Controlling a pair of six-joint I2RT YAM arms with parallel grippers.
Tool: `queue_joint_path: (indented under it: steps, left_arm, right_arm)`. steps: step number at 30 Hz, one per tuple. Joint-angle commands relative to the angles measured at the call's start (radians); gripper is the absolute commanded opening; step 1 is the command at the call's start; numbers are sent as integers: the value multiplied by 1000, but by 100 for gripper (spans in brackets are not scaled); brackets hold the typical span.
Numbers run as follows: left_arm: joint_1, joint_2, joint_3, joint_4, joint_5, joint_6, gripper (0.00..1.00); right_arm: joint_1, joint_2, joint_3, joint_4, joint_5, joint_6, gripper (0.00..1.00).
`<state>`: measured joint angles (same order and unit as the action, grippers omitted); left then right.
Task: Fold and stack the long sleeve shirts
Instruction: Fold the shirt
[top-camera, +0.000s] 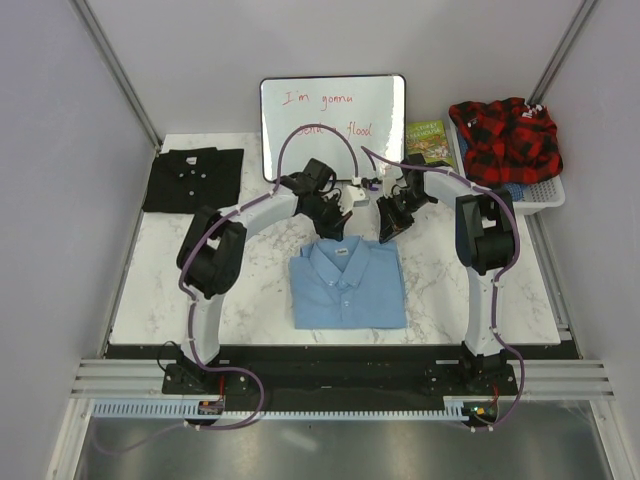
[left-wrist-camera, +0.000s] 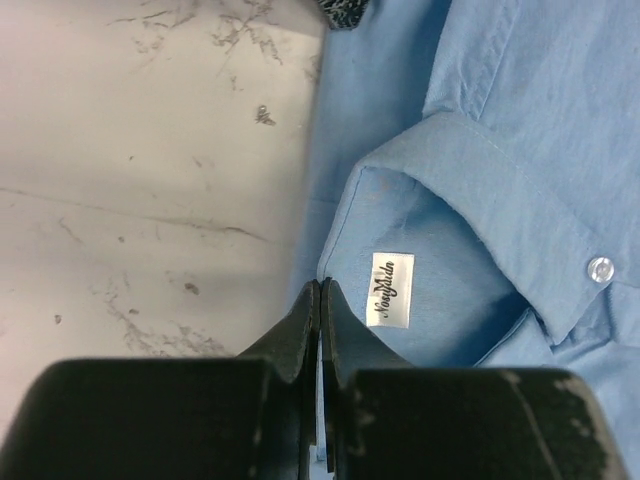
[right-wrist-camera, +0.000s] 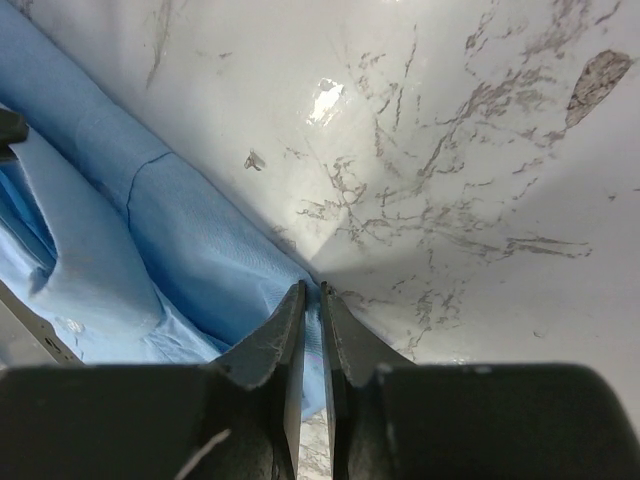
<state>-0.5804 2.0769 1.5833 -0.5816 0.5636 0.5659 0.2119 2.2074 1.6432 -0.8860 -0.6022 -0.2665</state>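
Light blue shirt (top-camera: 348, 283), seemingly cotton, lies folded rectangular on veined marble table (top-camera: 150, 290).

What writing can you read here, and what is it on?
"I'm gonna ... flood": red handwriting on the whiteboard, one word hidden.
"NosyMida", roughly, in script: label inside the light blue shirt collar.
Green book cover: too small to read.

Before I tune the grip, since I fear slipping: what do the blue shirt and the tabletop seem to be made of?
Blue shirt: thin woven cloth, probably cotton or a blend, matte; it shows stitched seams, soft creases and a sewn label. Tabletop: white with grey veins like marble, glossy with glare; real stone or laminate, I cannot tell.
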Motion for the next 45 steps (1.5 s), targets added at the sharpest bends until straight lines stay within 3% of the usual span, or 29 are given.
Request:
queue_joint_path:
  steps: [1,12,21,24,26,27,28,29,31,32,33,34,35,38,41,45]
  left_arm:
    - [10,-28,55,25,18,-32,2]
    - [8,8,78,43,48,-113,2]
    - [10,-43,24,57,44,-107,2]
    - [10,-14,41,68,36,-132,2]
    - [13,0,47,74,18,-156,11]
    - [19,3,49,74,15,-168,21]
    - [27,-4,47,81,27,-185,38]
    - [56,-18,43,86,48,-216,43]
    - [94,-84,12,103,148,-247,54]
    - [143,-119,-5,109,192,-279,68]
    - [168,-153,-52,120,255,-296,70]
    - [191,-226,-83,130,278,-313,90]
    - [238,-259,-116,150,295,-342,97]
    - [319,-383,-233,146,326,-356,99]
    - [399,-501,-327,134,340,-339,99]
    - [453,-638,-446,198,208,-353,99]
  right_arm:
    - [9,-6,-25,21,35,-34,18]
    - [7,-25,-43,13,-27,-5,20]
    - [-104,-139,-132,7,-153,119,32]
    - [-106,-184,-148,10,-150,104,43]
    - [-105,-198,-134,13,-153,92,52]
    - [-103,-201,-114,15,-142,75,55]
    - [-103,-206,-97,12,-134,63,61]
    - [-98,-204,-79,4,-130,47,64]
    - [-89,-202,-16,-7,-117,-25,73]
    - [-74,-202,27,-17,-110,-54,75]
    - [-66,-198,46,-19,-102,-77,78]
    - [-53,-193,61,-19,-79,-126,84]
    - [-20,-187,75,-13,-61,-143,87]
    - [61,-131,171,-25,-12,-207,88]
    - [118,-63,239,-36,11,-249,83]
    - [164,38,300,-93,39,-335,72]
